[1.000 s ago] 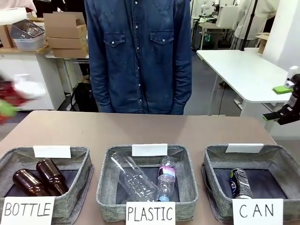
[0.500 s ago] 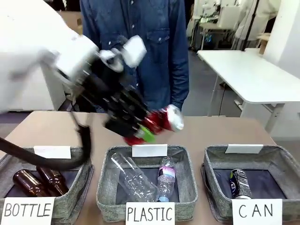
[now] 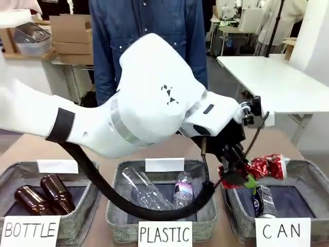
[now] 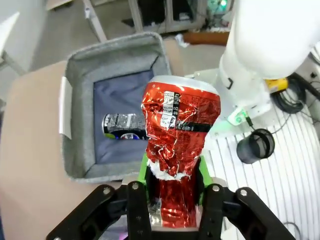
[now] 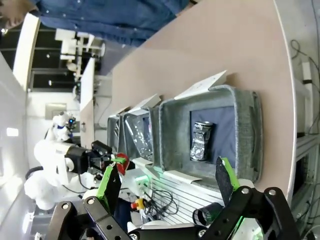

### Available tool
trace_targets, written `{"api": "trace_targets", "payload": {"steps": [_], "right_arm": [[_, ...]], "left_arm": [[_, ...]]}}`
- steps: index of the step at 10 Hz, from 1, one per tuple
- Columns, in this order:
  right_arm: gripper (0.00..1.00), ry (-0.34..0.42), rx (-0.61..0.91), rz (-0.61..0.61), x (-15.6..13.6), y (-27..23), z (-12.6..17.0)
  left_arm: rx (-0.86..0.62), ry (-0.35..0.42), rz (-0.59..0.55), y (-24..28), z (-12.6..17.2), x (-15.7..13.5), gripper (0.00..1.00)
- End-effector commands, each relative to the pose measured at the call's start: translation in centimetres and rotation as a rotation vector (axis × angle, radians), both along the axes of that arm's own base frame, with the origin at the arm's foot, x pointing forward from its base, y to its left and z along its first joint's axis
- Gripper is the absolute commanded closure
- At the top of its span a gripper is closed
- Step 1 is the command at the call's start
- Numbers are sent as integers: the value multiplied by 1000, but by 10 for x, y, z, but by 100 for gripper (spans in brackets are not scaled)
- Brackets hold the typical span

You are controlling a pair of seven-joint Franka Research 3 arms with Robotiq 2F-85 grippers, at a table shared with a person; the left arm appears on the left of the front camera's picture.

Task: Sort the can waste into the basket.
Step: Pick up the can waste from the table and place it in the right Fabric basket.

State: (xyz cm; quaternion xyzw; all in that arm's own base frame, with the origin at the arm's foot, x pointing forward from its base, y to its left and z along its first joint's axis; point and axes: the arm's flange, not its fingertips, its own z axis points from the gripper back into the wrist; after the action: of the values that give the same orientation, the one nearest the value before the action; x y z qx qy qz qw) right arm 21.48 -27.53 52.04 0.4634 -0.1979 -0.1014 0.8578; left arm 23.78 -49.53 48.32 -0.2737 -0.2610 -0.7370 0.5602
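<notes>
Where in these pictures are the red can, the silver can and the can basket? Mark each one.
red can (image 4: 180,125), left wrist view, on its crumpled printed side.
silver can (image 3: 264,201), front view, on its dented body.
can basket (image 3: 314,174), front view, on its grey right wall.

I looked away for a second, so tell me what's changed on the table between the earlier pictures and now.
The left hand, shut on the red can, swung from the robot's left across the middle to above the CAN basket. The silver can, plastic bottles and brown bottles stayed put.
</notes>
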Motion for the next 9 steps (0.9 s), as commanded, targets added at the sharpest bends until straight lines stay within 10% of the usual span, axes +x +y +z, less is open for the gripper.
{"api": "trace_targets", "payload": {"steps": [1, 3, 5, 9], "right_arm": [[0, -2, 2, 27, 8, 8, 7], [0, -2, 2, 27, 8, 8, 7], [0, -2, 2, 27, 8, 8, 7], [0, -2, 2, 27, 8, 8, 7]], "left_arm": [[-31, -14, -1, 37, 23, -11, 59], [-7, -3, 5, 6, 7, 0, 59], [-29, -150, 106, -54, -16, 20, 59], [-21, -86, 65, -109, -26, 66, 59]]}}
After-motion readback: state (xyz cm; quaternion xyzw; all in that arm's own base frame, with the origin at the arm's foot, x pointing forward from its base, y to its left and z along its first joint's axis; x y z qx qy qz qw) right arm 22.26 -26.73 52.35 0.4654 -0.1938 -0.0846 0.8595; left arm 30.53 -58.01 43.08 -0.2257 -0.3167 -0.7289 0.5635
